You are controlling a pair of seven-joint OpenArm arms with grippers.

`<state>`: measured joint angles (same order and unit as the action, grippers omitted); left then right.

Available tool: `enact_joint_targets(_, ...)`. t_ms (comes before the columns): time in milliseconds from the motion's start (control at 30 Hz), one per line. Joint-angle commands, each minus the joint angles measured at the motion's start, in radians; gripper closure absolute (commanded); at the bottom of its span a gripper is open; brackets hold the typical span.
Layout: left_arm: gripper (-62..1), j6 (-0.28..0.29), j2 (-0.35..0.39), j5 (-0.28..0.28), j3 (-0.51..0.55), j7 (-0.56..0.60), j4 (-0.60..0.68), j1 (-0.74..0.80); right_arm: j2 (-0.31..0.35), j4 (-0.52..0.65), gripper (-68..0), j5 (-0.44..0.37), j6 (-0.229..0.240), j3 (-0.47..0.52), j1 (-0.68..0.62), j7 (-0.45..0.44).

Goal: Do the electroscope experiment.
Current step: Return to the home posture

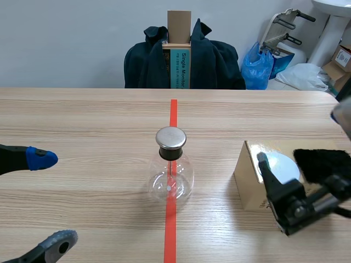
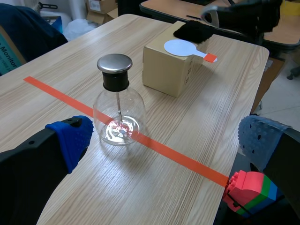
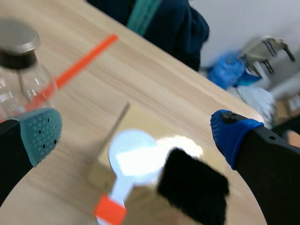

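Note:
The electroscope (image 1: 171, 164) is a clear glass flask with a metal cap and black stopper, standing on the red tape line mid-table. A cardboard box (image 1: 249, 183) sits to its right. On top of the box lie a white round paddle (image 1: 284, 167) with an orange handle tip (image 2: 210, 57) and a black fur cloth (image 1: 323, 164). My right gripper (image 3: 136, 133) hovers open above the box, with the paddle (image 3: 133, 157) and cloth (image 3: 194, 185) below its spread fingers. My left gripper (image 2: 166, 140) stands open near the table's left front, short of the flask (image 2: 117, 112).
A chair draped with a dark jacket (image 1: 184, 60) stands behind the far edge, with a blue bag (image 1: 258, 68) and clutter to its right. A coloured toy-brick block (image 2: 248, 194) shows beside my left gripper's finger, past the table edge.

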<state>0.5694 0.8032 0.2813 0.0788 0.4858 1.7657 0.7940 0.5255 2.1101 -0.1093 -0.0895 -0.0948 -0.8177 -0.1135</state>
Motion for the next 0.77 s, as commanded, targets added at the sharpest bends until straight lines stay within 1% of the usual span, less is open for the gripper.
enact_joint_targets(0, -62.3, -0.002, -0.005, 0.010, -0.005, 0.014, 0.004, -0.008, -0.005, -0.006, -67.9, -0.030, 0.033, -0.005, 0.060, 0.014)
enact_joint_targets(67, -62.3, -0.002, -0.005, 0.010, -0.005, 0.013, 0.004, -0.008, -0.011, -0.006, -67.9, -0.042, 0.087, -0.017, 0.118, 0.033)
enact_joint_targets(100, -62.3, -0.002, -0.005, 0.010, -0.005, 0.012, 0.004, -0.008, -0.017, -0.006, -67.9, -0.041, 0.102, -0.026, 0.144, 0.038)
enact_joint_targets(200, -62.3, -0.002, -0.006, 0.010, -0.005, 0.011, 0.004, -0.008, -0.024, -0.006, -67.9, -0.041, 0.137, -0.054, 0.206, 0.040)
enact_joint_targets(300, -62.3, -0.002, -0.007, 0.010, -0.005, 0.011, 0.004, -0.008, -0.025, -0.006, -67.9, -0.041, 0.163, -0.078, 0.240, 0.040)
enact_joint_targets(500, -62.3, -0.002, -0.007, 0.010, -0.005, 0.011, 0.004, -0.008, -0.025, -0.006, -67.9, -0.041, 0.166, -0.107, 0.250, 0.039)
enact_joint_targets(733, -62.3, -0.002, -0.007, 0.010, -0.005, 0.011, 0.004, -0.008, -0.025, -0.006, -67.9, -0.041, 0.165, -0.108, 0.250, 0.041)
